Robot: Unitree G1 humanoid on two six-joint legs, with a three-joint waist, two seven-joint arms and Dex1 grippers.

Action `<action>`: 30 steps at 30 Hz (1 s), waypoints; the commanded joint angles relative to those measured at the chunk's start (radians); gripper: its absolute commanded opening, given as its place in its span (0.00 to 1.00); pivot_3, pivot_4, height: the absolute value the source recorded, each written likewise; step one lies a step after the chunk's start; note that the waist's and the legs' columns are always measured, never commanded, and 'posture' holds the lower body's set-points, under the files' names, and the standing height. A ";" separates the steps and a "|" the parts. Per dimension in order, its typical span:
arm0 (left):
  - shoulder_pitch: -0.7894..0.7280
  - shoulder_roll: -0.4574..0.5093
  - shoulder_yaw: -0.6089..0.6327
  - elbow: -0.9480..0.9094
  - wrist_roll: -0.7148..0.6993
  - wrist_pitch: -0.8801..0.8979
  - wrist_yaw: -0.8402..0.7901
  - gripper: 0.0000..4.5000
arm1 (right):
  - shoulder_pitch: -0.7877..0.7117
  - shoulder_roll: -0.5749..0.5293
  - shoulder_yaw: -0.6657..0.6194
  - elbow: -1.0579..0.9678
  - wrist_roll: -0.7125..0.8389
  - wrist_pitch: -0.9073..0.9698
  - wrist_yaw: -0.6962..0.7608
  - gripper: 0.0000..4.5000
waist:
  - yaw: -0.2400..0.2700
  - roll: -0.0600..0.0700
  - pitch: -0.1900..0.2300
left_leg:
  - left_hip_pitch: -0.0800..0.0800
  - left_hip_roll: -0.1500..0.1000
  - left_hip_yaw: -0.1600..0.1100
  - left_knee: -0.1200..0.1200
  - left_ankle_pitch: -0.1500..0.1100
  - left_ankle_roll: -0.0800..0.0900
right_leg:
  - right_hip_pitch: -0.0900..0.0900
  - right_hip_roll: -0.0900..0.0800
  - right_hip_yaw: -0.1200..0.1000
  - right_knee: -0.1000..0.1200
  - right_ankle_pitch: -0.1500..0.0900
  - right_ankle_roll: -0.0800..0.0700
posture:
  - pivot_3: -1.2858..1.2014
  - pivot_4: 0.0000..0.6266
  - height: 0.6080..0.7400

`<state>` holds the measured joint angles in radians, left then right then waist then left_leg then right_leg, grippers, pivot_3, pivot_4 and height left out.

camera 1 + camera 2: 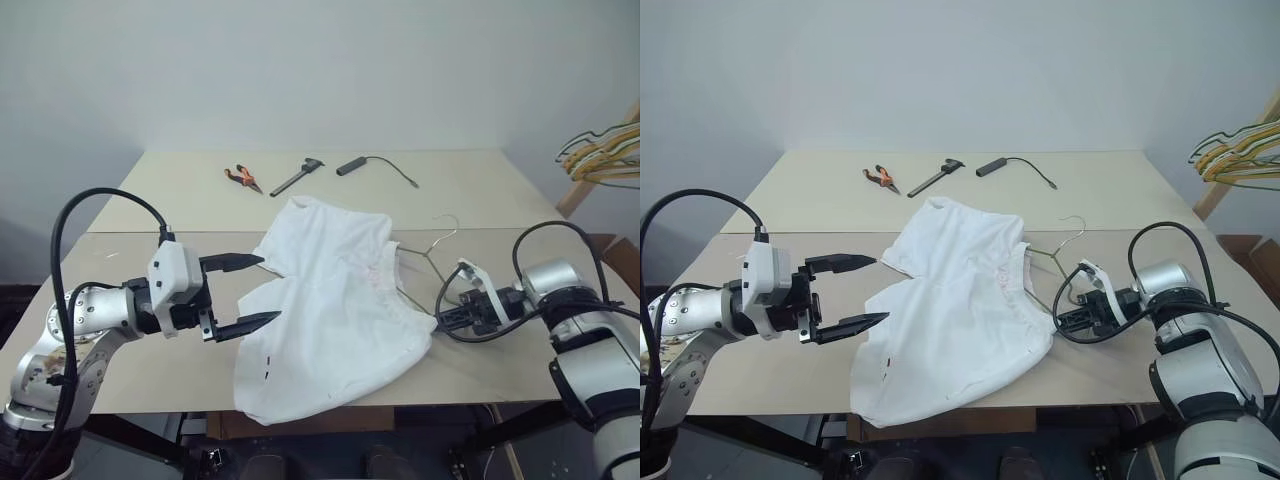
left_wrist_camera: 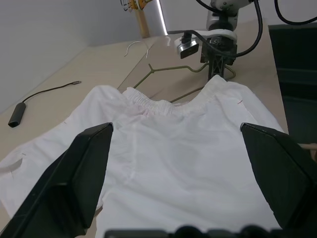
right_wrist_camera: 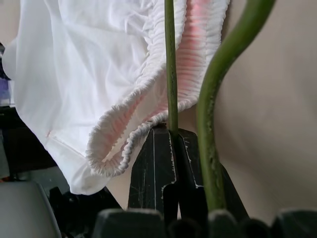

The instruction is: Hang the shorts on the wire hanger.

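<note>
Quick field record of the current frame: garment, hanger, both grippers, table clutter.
shorts: white, spread flat on table, hem end over near edge
wire hanger: lying flat, partly inside the waistband, hook away from robot
left gripper: open, hovering beside the shorts
right gripper: shut on wire hanger at waistband
far table: pliers, caliper, cabled tool

Pliers (image 1: 243,178), caliper (image 1: 296,177), cable (image 1: 378,168), yellowish hangers (image 1: 603,155)

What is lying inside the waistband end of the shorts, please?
The wire hanger runs inside the shorts there, its hook and one shoulder showing, pinched by the right gripper. Its remainder is covered by cloth.
</note>
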<state>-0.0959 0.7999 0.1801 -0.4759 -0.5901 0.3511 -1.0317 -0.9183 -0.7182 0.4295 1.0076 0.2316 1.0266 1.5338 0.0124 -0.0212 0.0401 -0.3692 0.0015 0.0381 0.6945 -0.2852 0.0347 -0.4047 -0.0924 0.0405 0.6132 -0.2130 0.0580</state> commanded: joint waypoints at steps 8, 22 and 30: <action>-0.013 0.003 0.012 0.005 0.001 -0.036 -0.011 1.00 | -0.003 -0.090 -0.215 -0.292 0.007 -0.056 -0.140 0.00 | -0.001 0.002 0.001 | 0.000 0.000 -0.001 0.000 0.000 0.000 | 0.000 0.000 0.000 0.001 0.000 0.000 | 0.54 0.00 1.00; -0.414 0.135 0.010 0.455 0.114 -0.229 -0.224 1.00 | 0.193 -0.093 -0.251 -1.210 -0.030 -0.290 -0.417 0.00 | -0.030 0.002 0.001 | -0.001 0.000 0.001 -0.001 0.000 -0.001 | -0.001 0.000 -0.001 -0.001 0.000 0.000 | 0.50 0.00 1.00; -0.599 0.202 -0.030 0.610 0.077 -0.262 -0.487 1.00 | 0.132 -0.116 -0.105 -1.275 -0.052 -0.192 -0.389 0.00 | -0.056 0.002 0.001 | -0.002 0.001 0.003 0.000 0.000 0.000 | -0.002 0.000 -0.001 -0.001 0.000 0.001 | 0.49 0.00 1.00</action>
<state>-0.6704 0.9926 0.1647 0.1369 -0.4820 0.0904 -1.4670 -0.7458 -0.8196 0.3282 -0.2449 0.1878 0.8145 1.1386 -0.0436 -0.0194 0.0413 -0.3715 0.0024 0.0408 0.6945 -0.2853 0.0342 -0.4068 -0.0921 0.0392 0.6131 -0.2135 0.0586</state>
